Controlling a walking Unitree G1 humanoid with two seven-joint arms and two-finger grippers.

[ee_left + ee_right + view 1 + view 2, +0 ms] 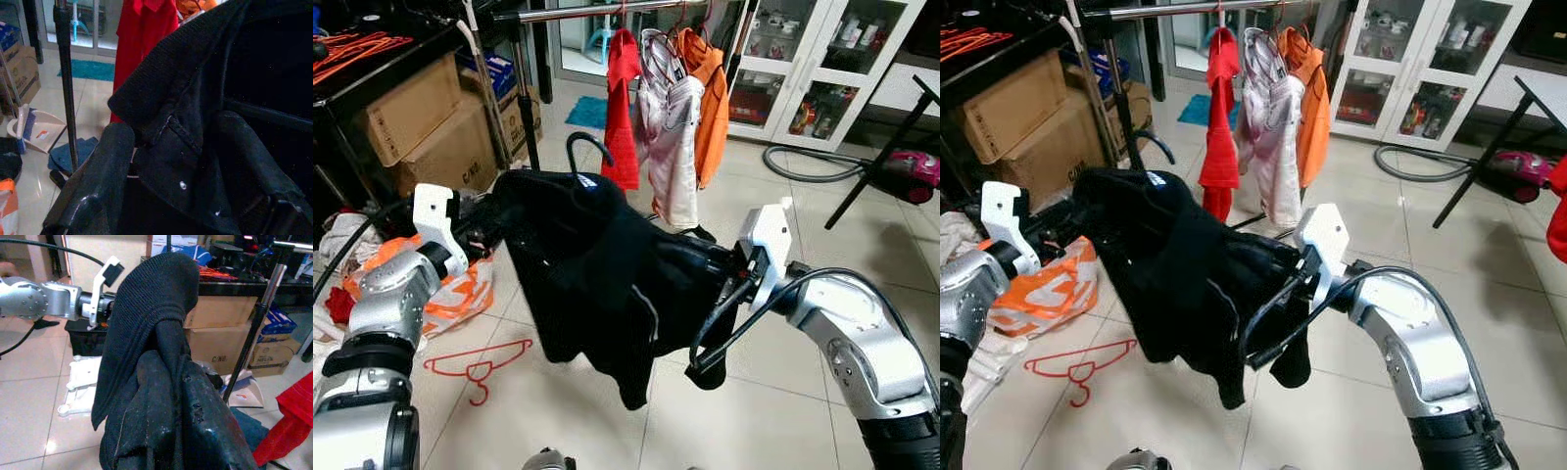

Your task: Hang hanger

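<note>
Both arms: silver metal shells, rounded joint housings, small dark screw heads on caps. Left arm (386,294) segmented, black ring bands between silver sections. Right arm (1410,343) bulkier, round silver elbow, black ribbed collar at lower end. White angular bracket (435,215) on left wrist, matching white bracket (1322,240) on right wrist. Thick black cable (744,318) loops out from right wrist along forearm. Left gripper fingers (98,188) long, black, matte, scuffed, rounded tips.
</note>
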